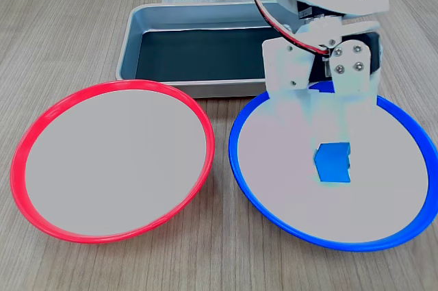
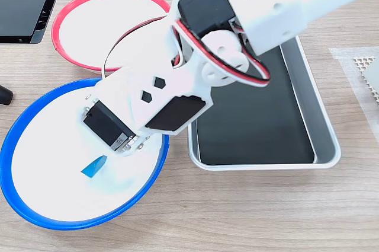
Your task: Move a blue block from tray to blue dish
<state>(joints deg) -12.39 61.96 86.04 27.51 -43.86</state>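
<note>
Surface: pale wood-grain tabletop (image 1: pixel 219 263) carries two round dishes in front and a metal tray behind them, as a fixed view shows it.

Blue dish: the blue dish (image 1: pixel 246 188) sits at the front right of that view, its rim just beside the red-rimmed dish (image 1: pixel 27 147) on the left and close against the tray's near wall.

Blue block: the blue block (image 1: pixel 333 162) is inside the blue dish, over the pale centre and a little right of the middle; in another fixed view it shows as a tilted blue sliver (image 2: pixel 95 166) below the arm.

Tool: the white tool (image 1: pixel 333 142) hangs directly over the block with its fingers pointing down; they wash out against the dish, so I cannot tell whether it grips the block or has let go.

Key relation: the block lies straight below the tool tips, not off to one side, so any release or lift is a vertical matter.

Contact: whether the block rests on the dish floor or hangs just above it cannot be made out.

Tray: the tray (image 1: pixel 130 44) behind shows a bare dark bottom where it is visible.

Judgement: transport looks finished; what remains is probably opening and rising clear.
</note>
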